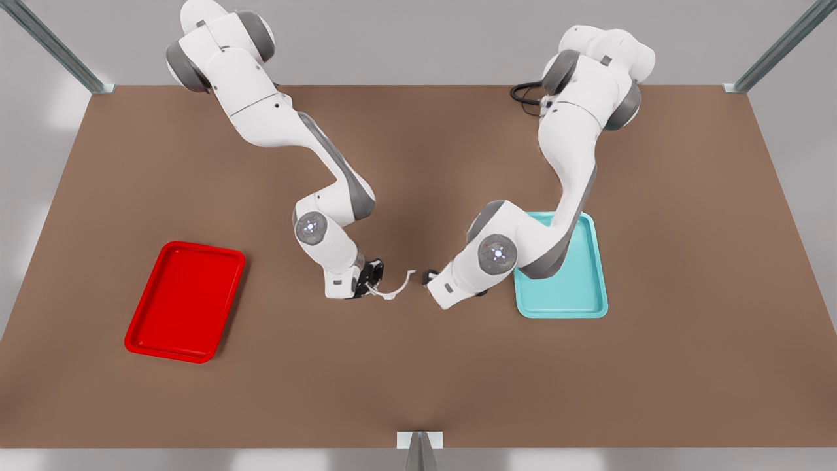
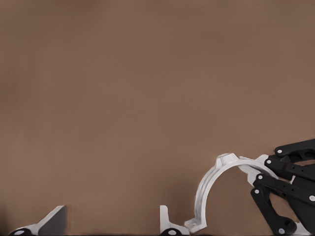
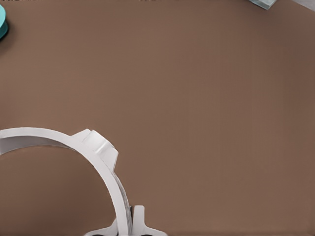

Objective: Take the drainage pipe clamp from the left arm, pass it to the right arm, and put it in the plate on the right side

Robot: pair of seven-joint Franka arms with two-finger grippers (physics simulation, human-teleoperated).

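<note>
The drainage pipe clamp (image 1: 399, 289), a thin white half-ring, hangs between the two arms near the table's middle. My right gripper (image 1: 371, 282), on the arm at the front view's left, is shut on one end of it; its wrist view shows the clamp (image 3: 98, 157) pinched at the gripper (image 3: 129, 228). My left gripper (image 1: 428, 277), at the front view's right, is open just past the clamp's free tab. In the left wrist view the clamp (image 2: 209, 189) lies beside one finger of the left gripper (image 2: 93, 231), outside the gap, and the right gripper (image 2: 263, 172) holds the far end. The red plate (image 1: 186, 297) lies at the front view's left.
A teal tray (image 1: 569, 294) lies under the left arm's elbow at the front view's right, and its corner (image 3: 2, 22) shows in the right wrist view. Bare brown table (image 1: 418, 379) lies around both trays. Metal posts stand at the table's far corners.
</note>
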